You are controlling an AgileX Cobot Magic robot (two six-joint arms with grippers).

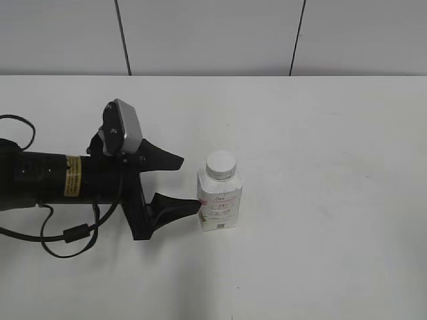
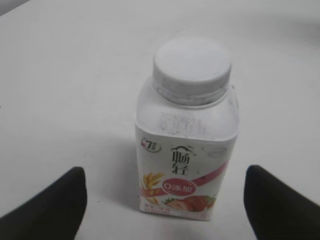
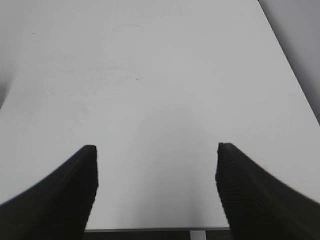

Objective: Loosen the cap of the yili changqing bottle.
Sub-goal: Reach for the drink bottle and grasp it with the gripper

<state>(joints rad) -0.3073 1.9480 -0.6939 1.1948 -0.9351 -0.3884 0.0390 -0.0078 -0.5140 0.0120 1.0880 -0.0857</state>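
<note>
Broadly, white table (image 1: 320, 133) filling the scene, pale panelled wall (image 1: 213, 33) along the far edge. Left arm (image 1: 60, 179) lying low across the left side, pointing right, cable looping beneath. Left gripper (image 1: 189, 183) spread wide with nothing held, far fingertip (image 1: 175, 161) stopping short of the bottle, near one (image 1: 192, 205) just at its left side, contact impossible to judge. From the left wrist, both fingers flanking the bottle (image 2: 186, 160) with table showing on either side. Bottle (image 1: 219, 203) upright near the table's middle, label with red marks facing the near edge. Cap (image 1: 221, 164) seated on the neck, also plain from the left wrist (image 2: 192, 70). Right gripper (image 3: 156, 190) seen only from its own wrist, fingers set wide apart over bare table (image 3: 150, 75), empty.
</note>
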